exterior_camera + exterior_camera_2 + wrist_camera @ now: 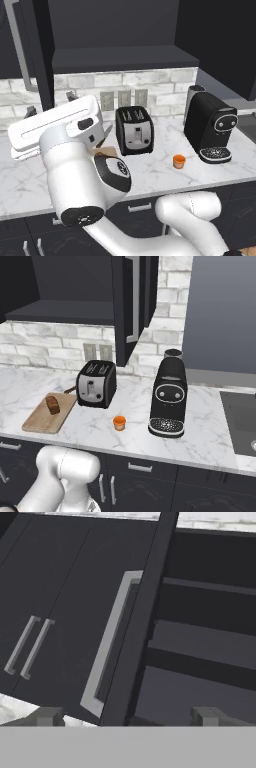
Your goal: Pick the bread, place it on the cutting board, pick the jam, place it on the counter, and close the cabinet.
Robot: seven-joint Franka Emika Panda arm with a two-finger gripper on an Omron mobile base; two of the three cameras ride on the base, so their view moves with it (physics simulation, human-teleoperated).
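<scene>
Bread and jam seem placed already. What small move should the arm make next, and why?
Probably push the open cabinet door shut from its edge. The bread lies on the cutting board, the jam stands on the counter, and the gripper, fingers apart, faces that door edge.

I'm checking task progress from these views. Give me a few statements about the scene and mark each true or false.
1. The bread lies on the cutting board. True.
2. The jam is inside the cabinet. False: it stands on the counter, between the toaster and the coffee machine.
3. The cabinet is closed. False: its door stands open, with shelves showing in the hand view.
4. The gripper faces the open door's edge, holding nothing. True.
5. The toaster stands on the cutting board. False: it stands beside it, on the counter.
</scene>
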